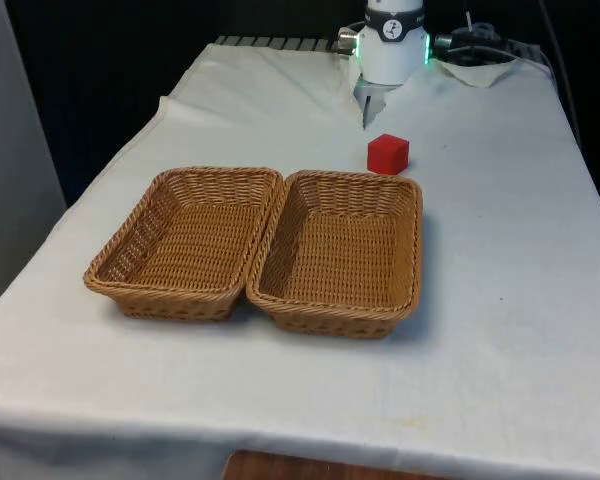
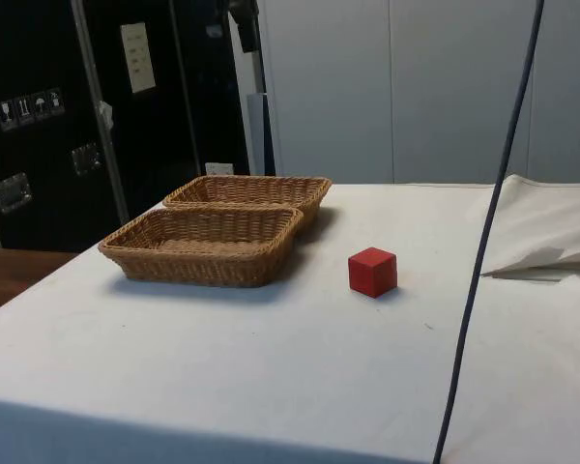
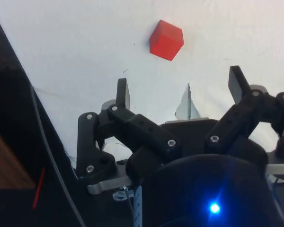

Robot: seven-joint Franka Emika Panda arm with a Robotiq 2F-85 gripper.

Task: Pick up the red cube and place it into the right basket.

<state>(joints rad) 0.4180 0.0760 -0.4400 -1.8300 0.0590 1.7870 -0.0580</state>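
Note:
A red cube [image 1: 388, 153] rests on the white cloth just behind the back rim of the right basket [image 1: 412, 245], touching nothing; the side view has the cube [image 2: 372, 272] a short way from the baskets. Both wicker baskets hold nothing. The left basket [image 1: 130, 240] stands flush beside the right one. In the wrist view my gripper [image 3: 180, 87] is open high above the cloth, its two black fingers [image 3: 123, 94] wide apart with nothing between them. The cube [image 3: 166, 40] lies on the cloth well beyond the fingertips.
The robot's base [image 1: 392, 45] stands at the far end of the table, close behind the cube. A thin black cable [image 2: 488, 232] hangs across the side view. Folded cloth [image 2: 546, 237] lies bunched near the base. Wide bare cloth surrounds the baskets.

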